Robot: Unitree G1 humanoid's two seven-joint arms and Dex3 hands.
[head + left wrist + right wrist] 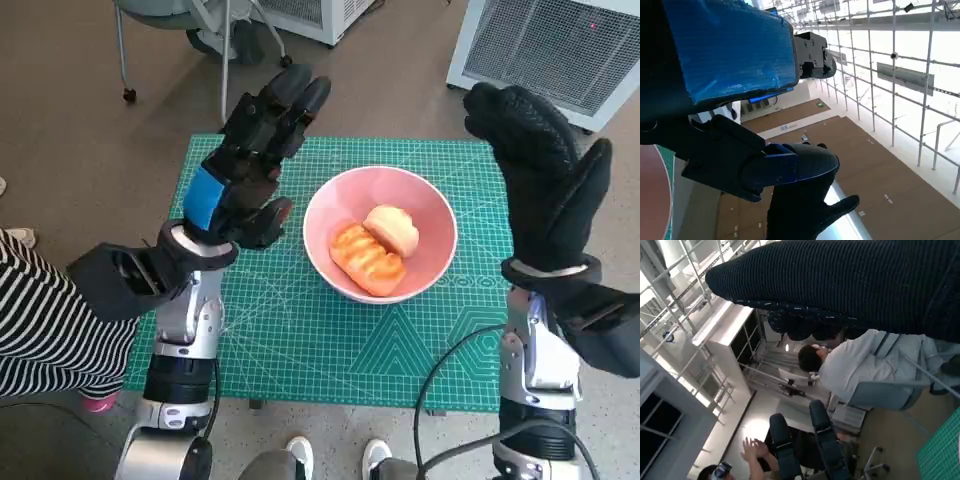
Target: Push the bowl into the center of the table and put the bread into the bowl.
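Both hands were raised off the table when you stopped: your left hand (250,165) hung over the mat's (300,350) far left part, fingers spread and empty, and your right hand (540,175) stood at the right edge, fingers straight and holding nothing. Between them, near the middle, the bowl (432,262) held two pieces of bread (367,258). Lowering either arm carelessly could have clipped the rim and tipped the bread out.
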